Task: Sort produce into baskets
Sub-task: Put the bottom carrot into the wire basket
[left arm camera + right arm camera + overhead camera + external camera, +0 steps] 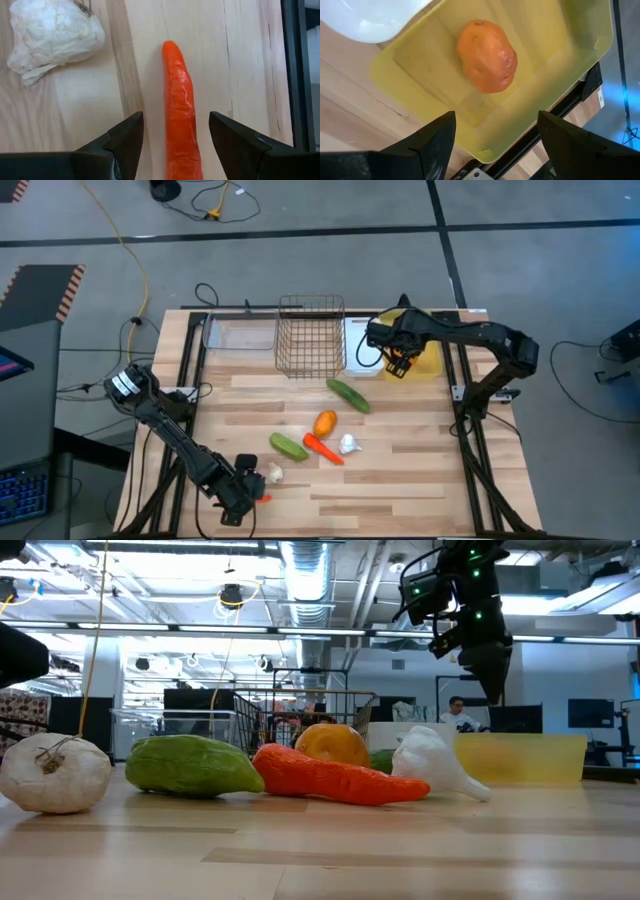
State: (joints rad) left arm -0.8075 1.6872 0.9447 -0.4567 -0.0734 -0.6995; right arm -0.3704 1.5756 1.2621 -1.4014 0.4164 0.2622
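Observation:
My left gripper (243,490) is open near the table's front left, low over an orange-red carrot (179,115) that lies flat on the wood. Its fingers stand on either side of the carrot with gaps, not touching it. A white garlic bulb (50,35) lies just beyond. My right gripper (400,364) is open and empty above the yellow bin (420,75). A potato (487,55) rests on that bin's floor. At mid-table lie a cucumber (348,394), a potato (324,423), a carrot (322,448), a garlic bulb (348,444) and a second cucumber (288,445).
Along the far edge stand the clear tray (240,333), the dark wire-mesh basket (311,335), the white bin (360,340) and the yellow bin (428,362). Bare wood lies at the table's front right. A person (457,715) sits in the room behind.

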